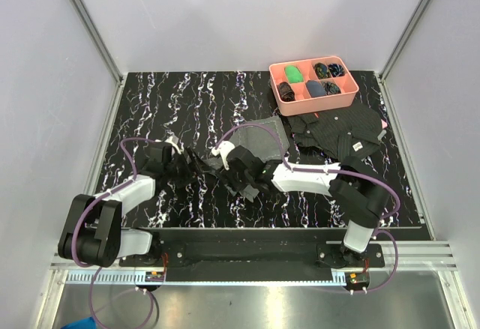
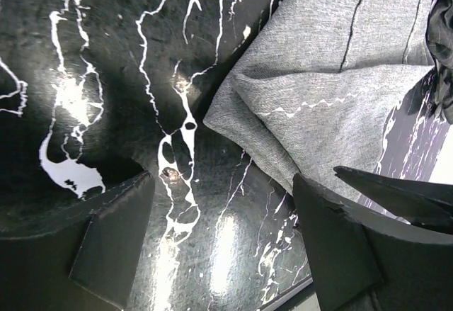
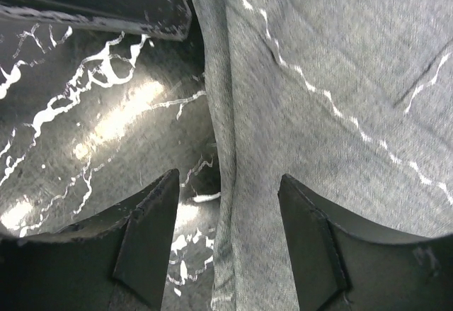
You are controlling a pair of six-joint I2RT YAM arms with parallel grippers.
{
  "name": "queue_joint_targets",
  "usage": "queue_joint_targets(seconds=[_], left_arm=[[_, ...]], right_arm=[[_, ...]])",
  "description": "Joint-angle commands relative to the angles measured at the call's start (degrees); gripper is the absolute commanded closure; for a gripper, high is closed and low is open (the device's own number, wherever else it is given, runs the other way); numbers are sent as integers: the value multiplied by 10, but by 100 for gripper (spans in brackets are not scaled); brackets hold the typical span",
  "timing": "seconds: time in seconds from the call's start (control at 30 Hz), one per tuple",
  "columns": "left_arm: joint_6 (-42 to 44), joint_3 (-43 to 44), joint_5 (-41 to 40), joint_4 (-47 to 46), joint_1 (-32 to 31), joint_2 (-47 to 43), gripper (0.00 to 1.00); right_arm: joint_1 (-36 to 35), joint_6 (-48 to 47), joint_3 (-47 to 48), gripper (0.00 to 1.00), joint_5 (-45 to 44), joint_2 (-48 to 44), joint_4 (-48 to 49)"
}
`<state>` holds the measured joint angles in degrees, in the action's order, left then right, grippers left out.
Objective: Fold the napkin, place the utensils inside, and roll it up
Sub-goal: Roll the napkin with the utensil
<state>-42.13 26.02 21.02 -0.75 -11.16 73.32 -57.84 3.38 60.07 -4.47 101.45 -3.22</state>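
The grey napkin [image 1: 260,137] lies partly folded on the black marbled table, its pale stitching showing in both wrist views. My left gripper [image 2: 223,212] is open low over bare table, just left of the napkin's [image 2: 325,105] folded corner, and nothing is between its fingers. My right gripper [image 3: 228,205] is open too. It straddles the napkin's [image 3: 333,112] left edge, and neither finger presses the cloth. In the top view the left gripper [image 1: 196,165] and right gripper [image 1: 241,173] sit close together at the napkin's near-left side. The utensils are out of view.
A pink tray [image 1: 279,97] with small dark and green items stands at the back right. A black patterned cloth [image 1: 341,130] with a white tag lies crumpled beside the napkin's right side. The table's near edge [image 1: 285,228] runs just before the arm bases.
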Motion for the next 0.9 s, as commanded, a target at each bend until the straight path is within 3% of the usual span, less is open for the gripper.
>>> queue_joint_targets(seconds=[0.0,0.13,0.23,0.53,0.87], left_arm=[[14,0,4,-7,11,-11,16],[15,-4,12,-12,19,-10,16],[15,-6,22,-14,25,-8,16],[14,-13,37,-16,41,-12,16],[30,-8,40,6,59,-33,16]], right_arm=[[-17,-48,-3,35,-14,16,57],[-30,-62,0,41,-19,38,61],[-32,-72,4,52,-29,52,61],[-32,-77,30,62,-64,99,17],[-32,-89,36,54,-90,59,5]])
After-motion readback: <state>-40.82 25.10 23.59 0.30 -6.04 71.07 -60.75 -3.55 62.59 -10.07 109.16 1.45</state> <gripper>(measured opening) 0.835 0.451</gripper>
